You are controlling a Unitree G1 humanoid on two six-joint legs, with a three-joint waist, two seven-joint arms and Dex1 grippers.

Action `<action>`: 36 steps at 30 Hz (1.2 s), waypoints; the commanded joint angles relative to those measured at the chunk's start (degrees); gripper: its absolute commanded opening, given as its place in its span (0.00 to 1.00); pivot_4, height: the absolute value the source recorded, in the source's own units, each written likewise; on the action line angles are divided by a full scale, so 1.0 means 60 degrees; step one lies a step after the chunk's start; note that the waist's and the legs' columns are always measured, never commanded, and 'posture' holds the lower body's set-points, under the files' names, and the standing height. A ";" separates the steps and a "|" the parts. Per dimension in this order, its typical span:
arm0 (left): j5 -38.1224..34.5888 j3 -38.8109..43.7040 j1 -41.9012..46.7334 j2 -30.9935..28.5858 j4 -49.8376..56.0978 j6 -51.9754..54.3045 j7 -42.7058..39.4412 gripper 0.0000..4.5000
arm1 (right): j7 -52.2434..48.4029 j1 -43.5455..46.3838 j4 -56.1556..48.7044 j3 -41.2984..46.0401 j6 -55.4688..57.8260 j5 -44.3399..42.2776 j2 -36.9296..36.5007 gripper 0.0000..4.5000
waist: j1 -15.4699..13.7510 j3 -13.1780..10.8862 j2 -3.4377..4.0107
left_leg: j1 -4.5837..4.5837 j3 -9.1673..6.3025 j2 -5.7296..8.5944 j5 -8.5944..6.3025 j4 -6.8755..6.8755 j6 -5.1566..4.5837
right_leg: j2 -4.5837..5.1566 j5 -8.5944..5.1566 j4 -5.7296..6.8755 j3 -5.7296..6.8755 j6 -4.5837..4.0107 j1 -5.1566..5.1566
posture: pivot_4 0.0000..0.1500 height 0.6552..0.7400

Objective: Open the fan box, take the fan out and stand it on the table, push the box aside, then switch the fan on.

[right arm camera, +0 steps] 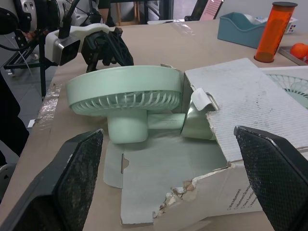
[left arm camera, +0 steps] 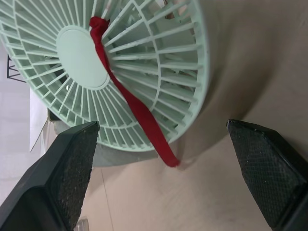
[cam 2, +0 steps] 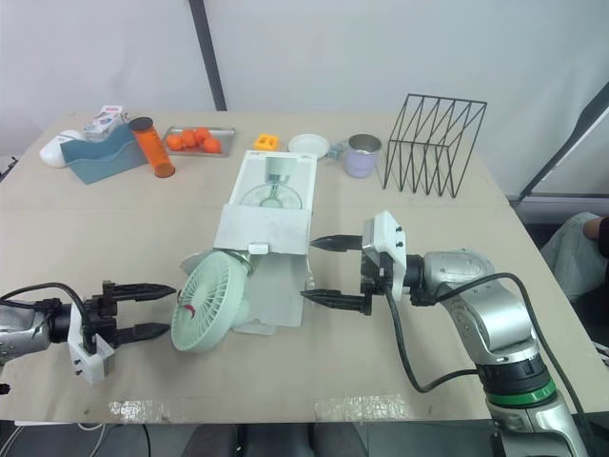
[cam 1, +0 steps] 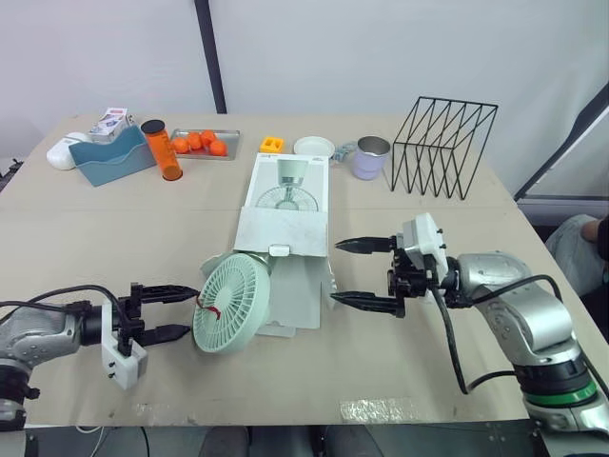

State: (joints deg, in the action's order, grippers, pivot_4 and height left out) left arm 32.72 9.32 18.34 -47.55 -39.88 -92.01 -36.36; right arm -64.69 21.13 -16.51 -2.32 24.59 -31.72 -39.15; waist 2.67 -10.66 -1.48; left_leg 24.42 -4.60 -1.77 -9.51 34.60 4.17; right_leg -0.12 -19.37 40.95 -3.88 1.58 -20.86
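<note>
Evidently the taking-out step is running: the fan (cam 1: pixel 231 303) is leaning at the open mouth of the box (cam 1: pixel 285 228), base possibly inside, while the left gripper (cam 1: pixel 190 310) by its grille and the right gripper (cam 1: pixel 336 272) beside the box are gaping empty, needing a grasp next.

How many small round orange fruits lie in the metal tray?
4 small orange fruits, bunched in the flat metal tray at the far left: one beside the orange bottle, two in the middle, one rightmost. Others may hide behind.
</note>
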 commanded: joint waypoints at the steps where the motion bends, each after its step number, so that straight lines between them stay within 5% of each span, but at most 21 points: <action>1: 0.1214 0.0342 0.0141 0.0228 0.0059 -0.0080 0.0929 1.00 | -0.0056 0.0179 -0.0143 0.0169 0.0046 -0.0082 -0.0166 1.00 | 0.0000 0.0006 0.0011 | -0.0001 0.0000 0.0002 0.0000 0.0000 0.0000 | 0.0003 0.0000 0.0002 0.0000 0.0000 0.0000 | 1.00 1.00; 8: 0.3197 0.0451 0.0449 0.0865 0.0779 0.0128 0.2941 1.00 | 0.0037 0.0138 -0.0284 0.0167 0.0143 -0.0064 -0.0180 1.00 | -0.0036 0.0028 0.0037 | -0.0028 -0.0005 0.0021 0.0006 0.0002 -0.0004 | 0.0024 -0.0002 0.0004 0.0012 0.0005 0.0041 | 1.00 1.00; 36: 0.3147 -0.1253 0.0641 0.0740 0.2706 0.1080 0.5401 1.00 | 0.0214 -0.0041 -0.0336 0.0181 0.0007 0.0071 -0.0122 1.00 | -0.0006 0.0029 0.0033 | -0.0033 -0.0013 0.0022 0.0006 0.0001 -0.0005 | 0.0028 -0.0003 0.0000 0.0026 0.0007 0.0053 | 1.00 1.00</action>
State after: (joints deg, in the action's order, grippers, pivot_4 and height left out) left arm 52.92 2.25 20.85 -42.67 -25.68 -86.17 -6.15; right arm -63.64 21.05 -16.54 -2.31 25.61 -31.15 -39.58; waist 2.64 -10.49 -1.28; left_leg 24.23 -4.68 -1.64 -9.48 34.60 4.14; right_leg 0.05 -19.39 40.95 -3.73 1.62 -20.54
